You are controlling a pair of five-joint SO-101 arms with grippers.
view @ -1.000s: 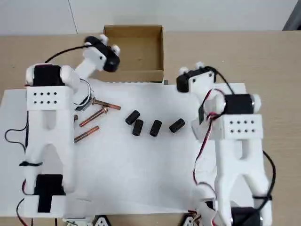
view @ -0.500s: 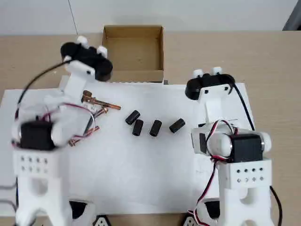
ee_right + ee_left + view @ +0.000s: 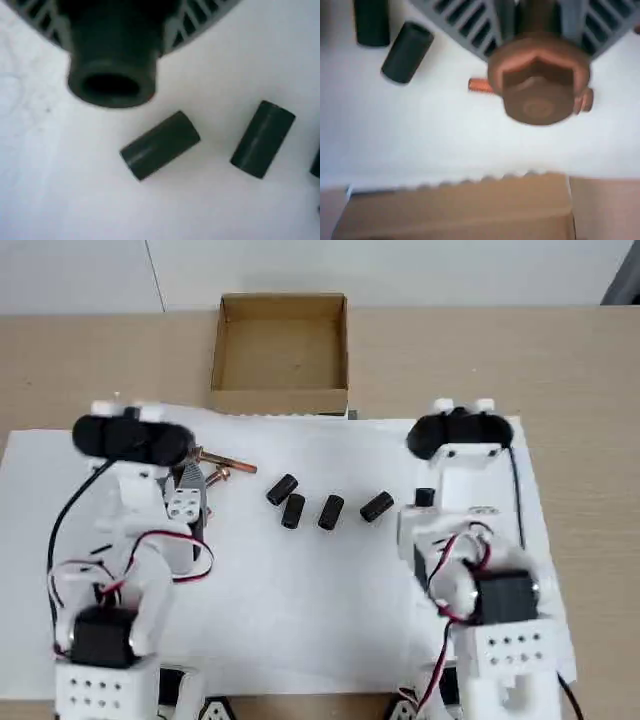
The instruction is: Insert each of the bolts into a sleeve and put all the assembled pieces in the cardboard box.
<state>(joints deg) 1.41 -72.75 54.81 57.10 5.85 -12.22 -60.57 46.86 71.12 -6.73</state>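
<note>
Plainly, the left tool [image 3: 535, 20] is closed on a copper-coloured metal bolt with a hexagonal head [image 3: 538, 82]; the head faces the wrist camera. This tool hangs over the left part of the white paper sheet [image 3: 300, 590], which covers the near half of the tan wooden surface [image 3: 580, 370]. Another copper bolt [image 3: 232, 464] lies flat on the sheet just beside it, on the side toward the middle of the sheet.

The right tool [image 3: 115, 20] grips a short black cylindrical sleeve [image 3: 111, 75], with the open bore turned toward its wrist camera. It hangs over the right part of the sheet. Between the 2 arms, 4 loose black sleeves [image 3: 331, 512] lie on their sides in a rough row across the middle of the sheet, apart from both tools.

The open brown cardboard box [image 3: 283, 400] sits at the middle of the far edge of the surface, its front wall touching the sheet's far border.
</note>
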